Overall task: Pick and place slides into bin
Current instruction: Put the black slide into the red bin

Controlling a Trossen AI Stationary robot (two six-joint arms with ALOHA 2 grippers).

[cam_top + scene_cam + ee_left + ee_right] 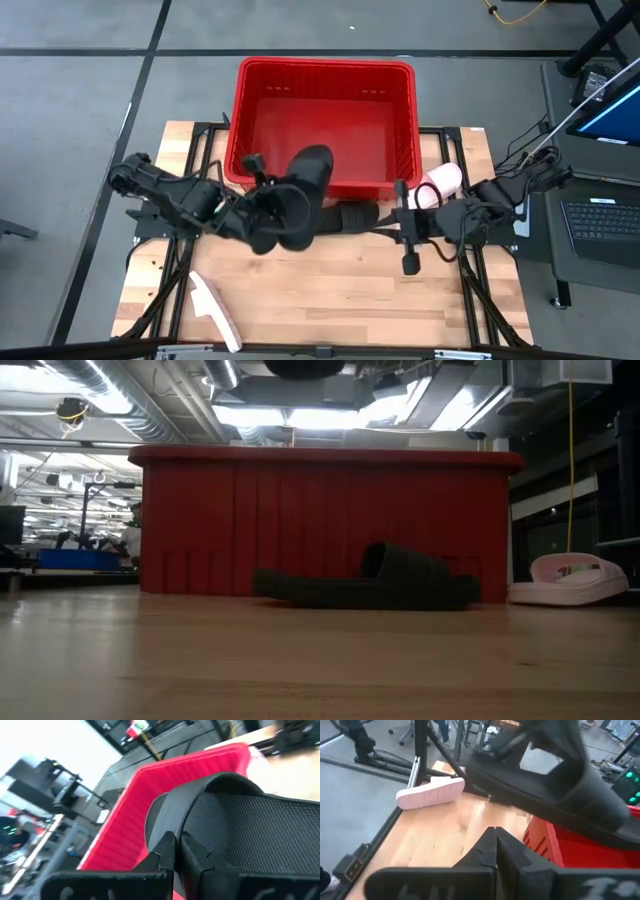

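The big red bin [325, 85] sits at the top middle of the high view, at the far edge of the wooden table [330, 290]. It looks empty inside.

The left gripper [262, 185] is in the middle of that view, right at the near wall of the bin. Its fingers are closed on a black slide [308, 180], and it holds the slide up in the air, with the toe end over the bin's rim. In the left wrist view the fingertips [172, 852] pinch the edge of the strap.

A second black slide [375, 585] lies flat on the table, just in front of the bin, in the middle of the low view.

One pink slide [440, 186] lies on the table beside the bin's right corner. The other pink slide [215, 310] lies near the lower left of the high view, well apart from the bin.

The right gripper [407, 228] is right of the middle, over the table, near the lying black slide. Its fingers are pressed together and hold nothing.
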